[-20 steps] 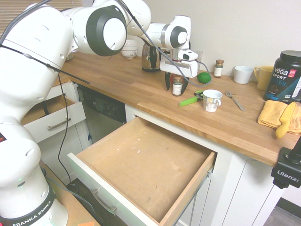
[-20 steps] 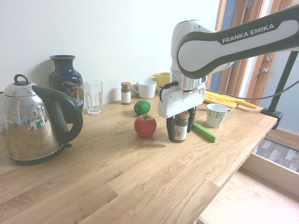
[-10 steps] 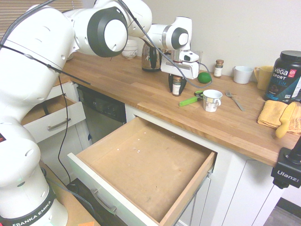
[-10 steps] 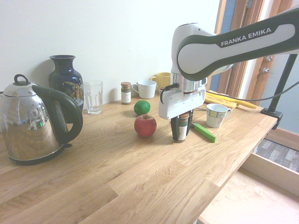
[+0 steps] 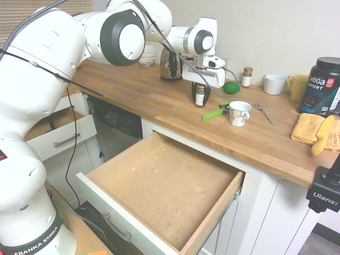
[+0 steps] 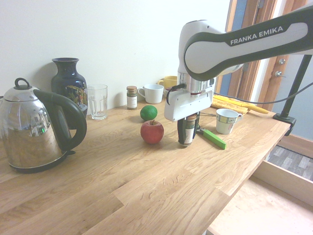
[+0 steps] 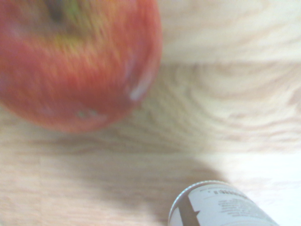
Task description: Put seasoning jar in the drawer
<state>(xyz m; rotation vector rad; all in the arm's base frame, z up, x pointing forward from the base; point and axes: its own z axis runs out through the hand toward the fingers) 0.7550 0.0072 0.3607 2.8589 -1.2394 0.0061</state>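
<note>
Two dark fingers of the tool [image 6: 187, 137] flank the jar [image 6: 189, 131]; you see its label and lid between them. Your tool is clamped on the jar, pointing straight down, midway along the bench [image 5: 159, 101], just beside the apple [image 6: 152, 131]. Whether the jar's base touches the bench is unclear. Below the front edge, the drawer [image 5: 159, 191] stands pulled out.
</note>
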